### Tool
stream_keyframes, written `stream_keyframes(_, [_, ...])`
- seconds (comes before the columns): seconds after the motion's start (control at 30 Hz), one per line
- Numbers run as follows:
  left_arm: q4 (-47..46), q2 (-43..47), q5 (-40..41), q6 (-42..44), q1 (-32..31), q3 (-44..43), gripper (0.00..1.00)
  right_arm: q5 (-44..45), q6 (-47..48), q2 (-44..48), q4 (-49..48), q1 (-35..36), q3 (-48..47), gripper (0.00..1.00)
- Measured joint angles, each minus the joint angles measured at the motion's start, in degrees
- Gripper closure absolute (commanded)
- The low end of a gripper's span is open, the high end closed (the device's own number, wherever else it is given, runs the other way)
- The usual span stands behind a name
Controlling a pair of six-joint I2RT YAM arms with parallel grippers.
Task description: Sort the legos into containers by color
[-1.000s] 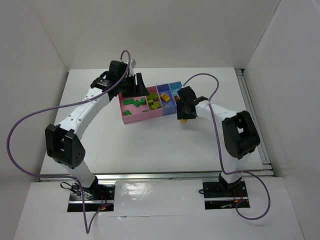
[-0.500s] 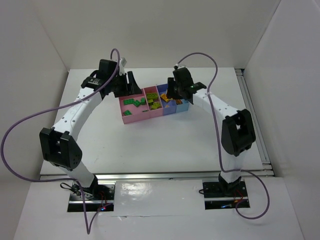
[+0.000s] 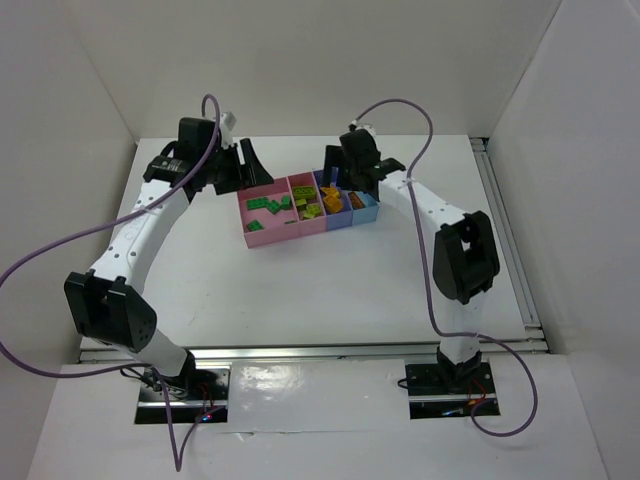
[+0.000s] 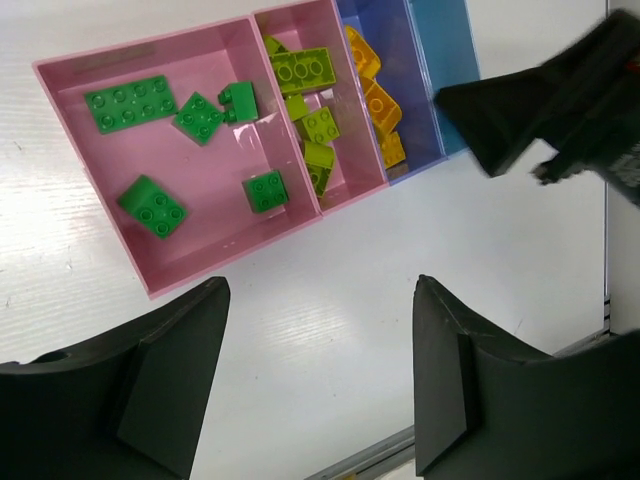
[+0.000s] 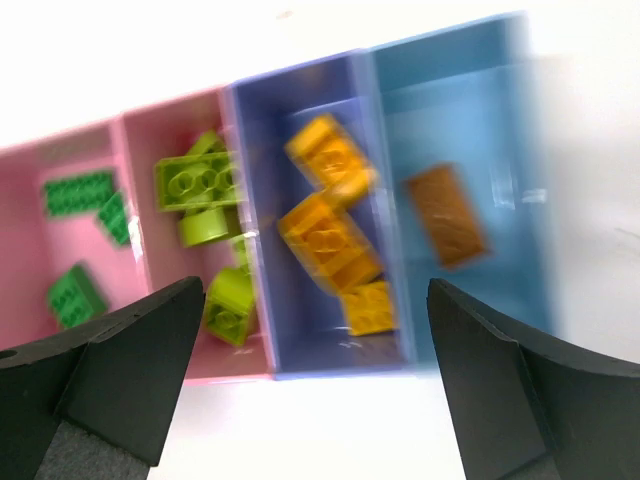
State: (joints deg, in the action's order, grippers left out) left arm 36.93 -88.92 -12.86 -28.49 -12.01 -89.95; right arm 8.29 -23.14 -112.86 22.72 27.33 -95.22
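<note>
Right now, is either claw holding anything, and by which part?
Nothing. The left gripper and right gripper are open and empty; the brown brick is in the light blue bin.

The left arm (image 3: 140, 225) rises from its base and arches up and inward, carrying its wrist to the far left corner of the row of bins (image 3: 270, 238). The left gripper (image 3: 248, 166) hangs just off that corner, raised and aimed down toward the row. In the wrist view its two dark fingers (image 4: 160, 370) stand well apart with nothing between them. The right arm (image 3: 440, 215) folds at its elbow to the right of the bins and reaches back leftward, setting the right gripper (image 3: 335, 178) above the right half of the row. It faces downward, jaws spread wide and gripping nothing.
</note>
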Motion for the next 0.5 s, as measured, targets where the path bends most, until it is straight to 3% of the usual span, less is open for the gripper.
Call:
stream_keyframes(0.3, [0.74, 1.36, 0.61, 1.49, 0.20, 1.38, 0.19, 25.49, -11.19, 19.80, 10.86, -1.09, 11.37, 0.00])
stream_keyframes(0.5, [0.52, 5.35, 9.53, 1.20, 0.35, 4.37, 0.18, 31.67, -14.62, 27.63, 15.98, -2.10, 24.63, 0.06])
